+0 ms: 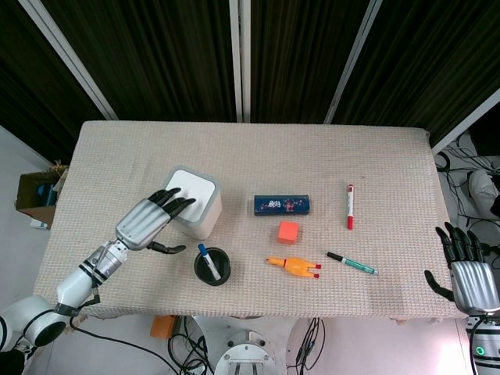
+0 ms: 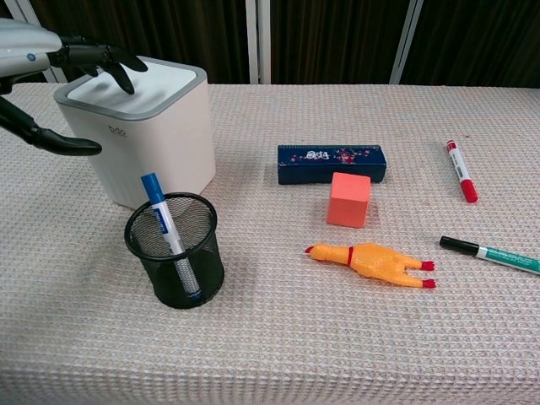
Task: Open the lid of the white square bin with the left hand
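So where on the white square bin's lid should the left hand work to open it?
Judging by the pose, on the flat white lid panel inside the grey rim of the white square bin, coming from above on its left side. The left hand has its fingers spread over that edge; whether they touch is unclear.

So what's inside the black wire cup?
A blue marker stands tilted in the mesh pen cup, its cap poking above the rim. Through the mesh nothing else shows. The very bottom is hard to see.
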`<state>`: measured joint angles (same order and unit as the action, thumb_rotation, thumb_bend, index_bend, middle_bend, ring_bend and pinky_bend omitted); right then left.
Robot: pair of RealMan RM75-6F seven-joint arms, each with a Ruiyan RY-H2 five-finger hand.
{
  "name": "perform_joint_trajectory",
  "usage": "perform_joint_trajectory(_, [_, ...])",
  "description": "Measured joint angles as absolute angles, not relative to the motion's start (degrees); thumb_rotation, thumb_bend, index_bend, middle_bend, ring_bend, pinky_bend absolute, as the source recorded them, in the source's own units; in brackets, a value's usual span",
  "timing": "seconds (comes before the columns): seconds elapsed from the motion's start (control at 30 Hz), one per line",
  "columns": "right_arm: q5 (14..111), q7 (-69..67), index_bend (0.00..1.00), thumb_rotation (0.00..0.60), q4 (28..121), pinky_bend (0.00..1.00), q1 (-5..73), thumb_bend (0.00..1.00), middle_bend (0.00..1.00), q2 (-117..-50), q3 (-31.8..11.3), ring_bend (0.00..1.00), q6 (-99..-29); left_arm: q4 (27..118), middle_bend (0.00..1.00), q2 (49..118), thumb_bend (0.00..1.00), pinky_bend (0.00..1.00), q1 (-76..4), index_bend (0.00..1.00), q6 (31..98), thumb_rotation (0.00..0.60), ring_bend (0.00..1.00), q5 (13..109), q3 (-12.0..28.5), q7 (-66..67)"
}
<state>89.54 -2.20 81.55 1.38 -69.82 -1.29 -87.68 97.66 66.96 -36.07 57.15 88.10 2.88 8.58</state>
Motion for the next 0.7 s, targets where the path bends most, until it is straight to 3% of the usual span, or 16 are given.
perform_joint_trajectory(0.17, [89.5, -2.3, 0.0, 0.6, 81.7, 0.0, 1.2, 0.23, 0.0, -69.5, -1.5, 0.0, -88.2, 97.7, 0.27, 67.1, 0.17, 0.2, -36.0, 0.1, 58.1, 0.268, 0.06, 88.3, 3.0, 8.8])
perform_joint_trajectory(0.37, [89.5, -2.7, 0.0, 0.6, 81.9, 0.0, 1.3, 0.23, 0.0, -69.4, -1.7, 0.0, -88.3, 99.7, 0.19, 65.2, 0.17, 0.2, -34.2, 0.1, 63.7, 0.273, 0.06, 89.3, 3.8, 10.9])
perform_joint_trajectory(0.57, [89.7, -3.3, 0.0, 0.6, 81.4, 0.0, 1.4, 0.23, 0.0, -69.7, -1.7, 0.0, -88.2, 102.4, 0.16, 62.2, 0.17, 0.2, -28.2, 0.1, 74.1, 0.269, 0.06, 91.3, 3.0, 14.1])
perform_joint_trajectory(0.7, [89.5, -3.8, 0.0, 0.6, 80.9, 0.0, 1.4, 0.23, 0.0, -69.9, -1.7, 0.0, -88.1, 101.3, 0.16, 61.6, 0.17, 0.2, -20.9, 0.1, 82.8, 0.252, 0.06, 93.3, 0.1, 14.0])
